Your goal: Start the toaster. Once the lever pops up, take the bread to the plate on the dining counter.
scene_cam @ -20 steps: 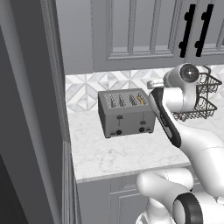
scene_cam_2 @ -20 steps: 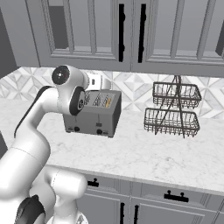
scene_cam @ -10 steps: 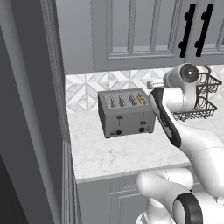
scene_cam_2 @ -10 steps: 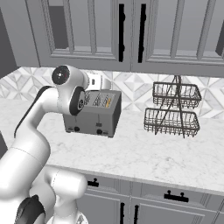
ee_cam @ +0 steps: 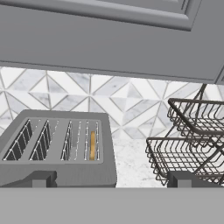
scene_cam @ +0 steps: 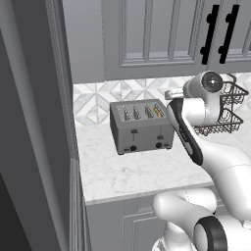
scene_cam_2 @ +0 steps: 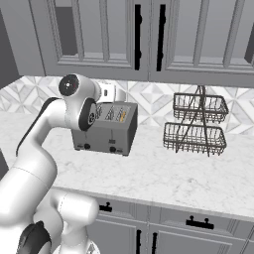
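Observation:
The grey four-slot toaster [scene_cam: 141, 126] [scene_cam_2: 106, 129] [ee_cam: 57, 148] stands on the wall counter against the tiled backsplash. Its two black levers and two knobs face the robot. A thin yellow-tan edge of the bread [ee_cam: 92, 145] [scene_cam: 158, 111] shows in the slot nearest the wire rack. My gripper [ee_cam: 113, 180] hovers above and just in front of the toaster's right end. It is open, its fingertips [ee_cam: 41, 179] spread wide with nothing between them. The plate and the dining counter are out of view.
A two-tier dark wire basket rack [scene_cam_2: 196, 124] [scene_cam: 223, 110] [ee_cam: 192, 140] stands right of the toaster. Upper cabinets [scene_cam_2: 149, 34] hang close overhead. A tall grey panel [scene_cam: 39, 122] walls off the counter's left end. Bare marble counter [scene_cam_2: 163, 173] lies in front.

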